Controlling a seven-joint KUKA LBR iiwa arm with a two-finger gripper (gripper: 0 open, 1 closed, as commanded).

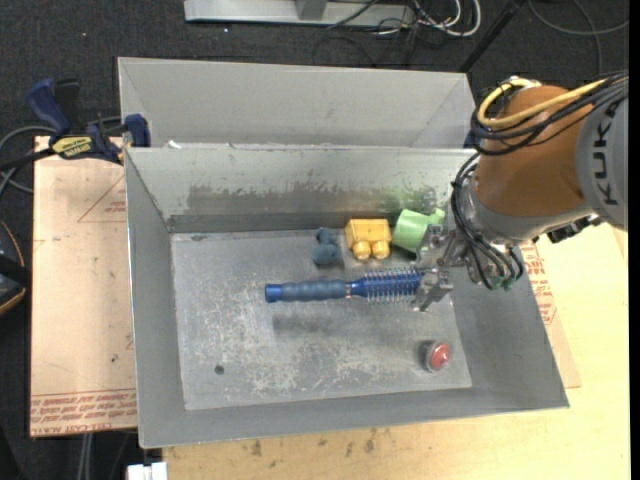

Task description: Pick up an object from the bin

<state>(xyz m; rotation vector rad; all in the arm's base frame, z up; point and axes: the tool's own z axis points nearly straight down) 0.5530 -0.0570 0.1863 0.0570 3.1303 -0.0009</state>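
A blue brush (345, 289) with a long handle and a ribbed bristle head lies across the middle of the bin, its head pointing right. My gripper (434, 290) hangs low at the right end of that head, touching or just beside the bristles. A yellow toy block (367, 238) and a light green cup (411, 230) sit just behind the brush near the back wall. A small dark blue lump (326, 249) lies left of the yellow block. A small red and grey ball (437, 356) rests near the front right corner.
The orange-covered arm reaches in over the bin's right wall, with cables hanging by the gripper. The sloping back wall rises close behind the yellow block and green cup. The left half of the bin floor is bare metal.
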